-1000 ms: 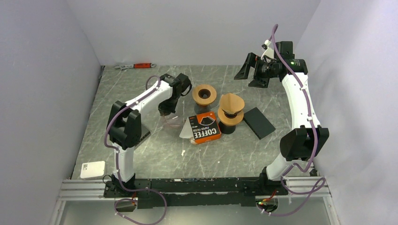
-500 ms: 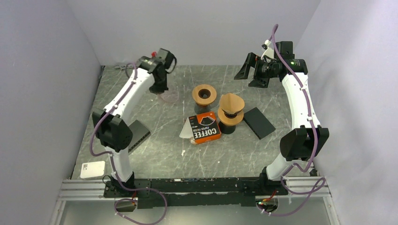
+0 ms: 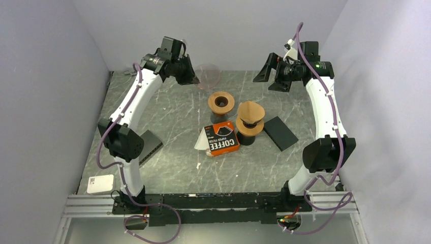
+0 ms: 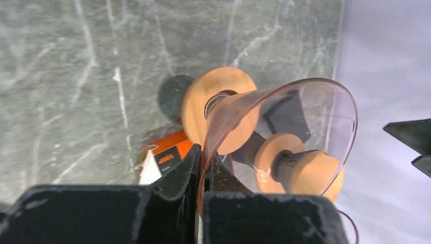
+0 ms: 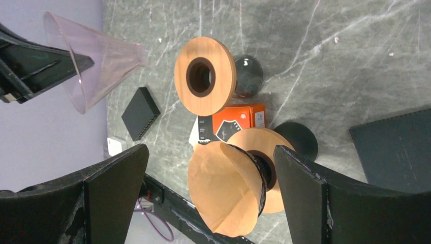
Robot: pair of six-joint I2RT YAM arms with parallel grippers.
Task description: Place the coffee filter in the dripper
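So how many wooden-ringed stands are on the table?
2. An empty stand sits beyond the orange filter box; the other stand, right of it, holds a brown paper filter.

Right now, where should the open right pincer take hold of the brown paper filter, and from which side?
Probably its free upper rim, coming down from above. The paper filter sits as an open cone in the right wooden stand, mouth up, thin-walled, so the right pincer can pinch one wall, one finger inside.

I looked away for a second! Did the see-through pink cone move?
Yes. The clear pinkish cone, pinched in the left gripper, went from left of the orange coffee-filter box up into the air, near the empty round wooden stand.
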